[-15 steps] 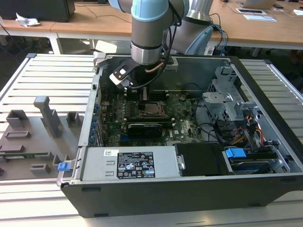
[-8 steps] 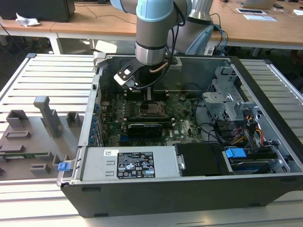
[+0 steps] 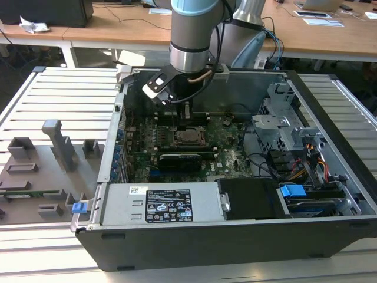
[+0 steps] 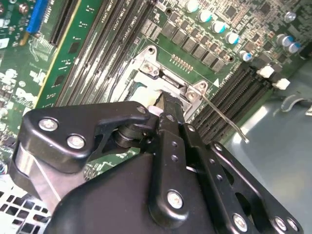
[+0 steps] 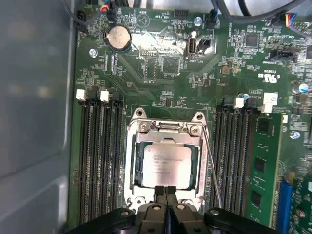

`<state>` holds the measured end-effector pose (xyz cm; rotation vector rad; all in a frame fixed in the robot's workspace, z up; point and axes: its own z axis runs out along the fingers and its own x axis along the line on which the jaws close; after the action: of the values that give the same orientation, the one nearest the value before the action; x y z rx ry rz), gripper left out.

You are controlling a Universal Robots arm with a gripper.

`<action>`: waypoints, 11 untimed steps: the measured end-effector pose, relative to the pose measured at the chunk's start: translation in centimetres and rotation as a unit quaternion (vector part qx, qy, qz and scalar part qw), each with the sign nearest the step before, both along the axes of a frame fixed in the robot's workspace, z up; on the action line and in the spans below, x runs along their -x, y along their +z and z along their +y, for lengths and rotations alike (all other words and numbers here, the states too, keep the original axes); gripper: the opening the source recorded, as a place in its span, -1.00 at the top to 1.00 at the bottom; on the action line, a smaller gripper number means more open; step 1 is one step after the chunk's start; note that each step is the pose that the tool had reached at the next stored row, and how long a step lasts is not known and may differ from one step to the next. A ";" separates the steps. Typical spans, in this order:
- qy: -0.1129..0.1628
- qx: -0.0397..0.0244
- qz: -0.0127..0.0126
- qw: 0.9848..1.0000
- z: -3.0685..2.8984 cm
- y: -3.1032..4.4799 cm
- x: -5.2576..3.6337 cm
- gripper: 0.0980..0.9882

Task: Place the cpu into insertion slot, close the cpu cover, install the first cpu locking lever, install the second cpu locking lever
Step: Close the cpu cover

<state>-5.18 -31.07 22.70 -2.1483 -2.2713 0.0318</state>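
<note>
cpu [image 5: 163,165] seated, cpu cover [image 5: 128,165] down over it.
end effector [image 5: 165,189] fingers pinched together, holding nothing, at the cover's edge; one locking lever [image 5: 212,170] juts out beside it.

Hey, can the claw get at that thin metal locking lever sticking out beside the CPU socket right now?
Probably yes. The lever stands free between the socket and the memory slots, nothing over it, and the shut claw sits at the socket's edge close by.
</note>
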 end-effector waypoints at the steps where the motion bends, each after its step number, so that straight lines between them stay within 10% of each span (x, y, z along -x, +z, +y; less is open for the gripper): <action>1: 0.000 0.000 0.000 1.000 0.00 0.25 0.00 0.97; 11: 0.000 0.000 0.000 1.000 0.00 0.51 -0.42 0.97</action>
<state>-4.76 -31.07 23.22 -2.1480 -2.2714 0.0321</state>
